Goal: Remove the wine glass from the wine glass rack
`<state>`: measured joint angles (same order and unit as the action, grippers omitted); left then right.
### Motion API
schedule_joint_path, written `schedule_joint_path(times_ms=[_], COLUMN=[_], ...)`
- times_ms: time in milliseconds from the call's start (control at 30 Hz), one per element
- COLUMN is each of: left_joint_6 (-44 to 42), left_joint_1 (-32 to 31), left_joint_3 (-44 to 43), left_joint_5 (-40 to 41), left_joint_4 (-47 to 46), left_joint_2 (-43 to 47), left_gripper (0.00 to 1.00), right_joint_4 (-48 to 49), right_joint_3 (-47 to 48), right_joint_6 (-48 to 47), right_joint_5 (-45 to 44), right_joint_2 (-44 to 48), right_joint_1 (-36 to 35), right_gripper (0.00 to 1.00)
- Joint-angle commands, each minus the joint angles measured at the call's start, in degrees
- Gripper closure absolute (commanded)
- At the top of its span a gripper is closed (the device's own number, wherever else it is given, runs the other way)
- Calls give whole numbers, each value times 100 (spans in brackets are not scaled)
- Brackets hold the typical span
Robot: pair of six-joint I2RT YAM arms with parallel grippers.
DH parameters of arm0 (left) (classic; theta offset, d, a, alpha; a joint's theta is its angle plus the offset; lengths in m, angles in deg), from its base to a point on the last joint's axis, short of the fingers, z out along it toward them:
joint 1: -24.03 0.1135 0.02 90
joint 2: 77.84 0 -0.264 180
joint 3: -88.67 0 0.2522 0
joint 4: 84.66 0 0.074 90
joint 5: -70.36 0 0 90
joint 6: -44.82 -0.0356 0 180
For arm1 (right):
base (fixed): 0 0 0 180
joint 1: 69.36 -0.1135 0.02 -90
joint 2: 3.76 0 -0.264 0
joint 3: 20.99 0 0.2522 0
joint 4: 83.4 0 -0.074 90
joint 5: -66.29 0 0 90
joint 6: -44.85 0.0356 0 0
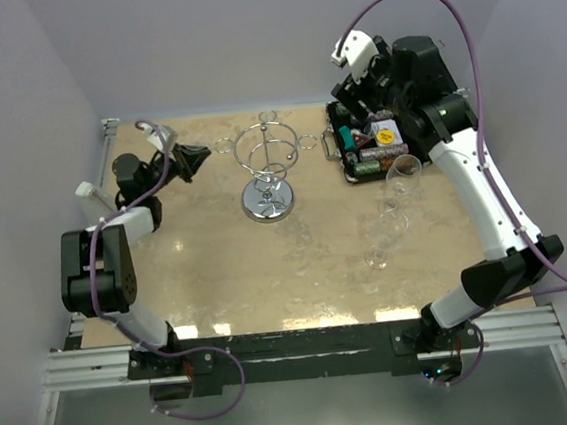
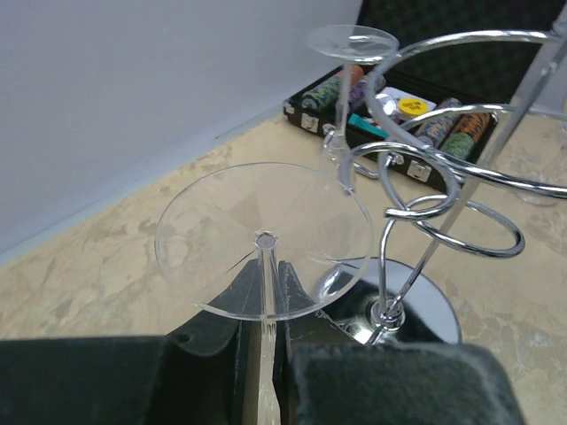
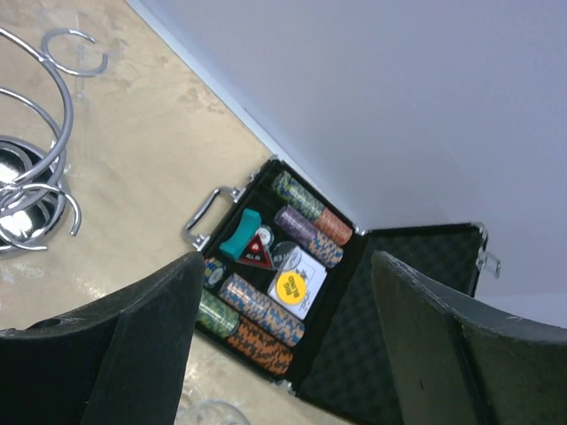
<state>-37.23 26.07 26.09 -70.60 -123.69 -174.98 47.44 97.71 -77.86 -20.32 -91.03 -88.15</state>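
Nearest on the beige marbled bench (image 1: 220, 279), at the right, two loose clear stemmed glasses (image 1: 386, 233) stand close together. Farther in, at the middle, the shiny chrome wire wine glass rack (image 1: 266, 174) stands upright on its round mirror base, its small loops spread around the top ring. Just left of it the left end effector (image 1: 196, 159) points rightward at the rack. Its dark padded fingers (image 2: 213, 354) are closed tight on the thin stem of a clear wine glass (image 2: 264, 239). This glass's round foot faces away from the fingers and sits just beside the rack's left loop; whether foot and wire touch cannot be told. Beyond it, a second clear glass with its foot uppermost (image 2: 350, 42) hangs stem-down among the loops. At the far right an open black foam-lined case of coloured chip stacks (image 3: 425, 252) lies on the bench. The right end effector (image 3: 285, 261) hovers above it, fingers spread wide, holding nothing.
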Motion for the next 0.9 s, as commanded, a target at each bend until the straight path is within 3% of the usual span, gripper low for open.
schedule_joint_path(times_ms=[0,233,433,500,533,600,767,867], left_joint_6=[994,1753,2797,3754,3767,3854,4653,5145], left_joint_1=[620,877,929,921,929,929,929,930], left_joint_3=[-39,-1127,-2929,-3185,-3395,-3512,-3933,-3908], left_joint_5=[358,-220,-1598,-2031,-1997,-1970,-1874,-1576], left_joint_4=[654,3096,5251,5140,5557,5379,5183,5236], left_joint_2=[608,1812,1551,1287,1199,1206,1014,1030], left_gripper=[100,100,100,100,100,100,100,100], right_joint_4=[778,1947,4090,4942,5163,5419,6105,6789], right_joint_3=[45,-1018,-2889,-3549,-3743,-3859,-4359,-4597], right_joint_6=[-489,-1176,-1580,-1834,-2166,-2476,-3074,-2918], right_joint_5=[556,1399,1480,1357,1226,901,891,611], right_joint_2=[463,1377,2248,2372,2328,2101,1828,1529], right_joint_1=[-2,-423,-1775,-2276,-2661,-3138,-3833,-4097], right_gripper=[21,22,23,23,23,24,24,22])
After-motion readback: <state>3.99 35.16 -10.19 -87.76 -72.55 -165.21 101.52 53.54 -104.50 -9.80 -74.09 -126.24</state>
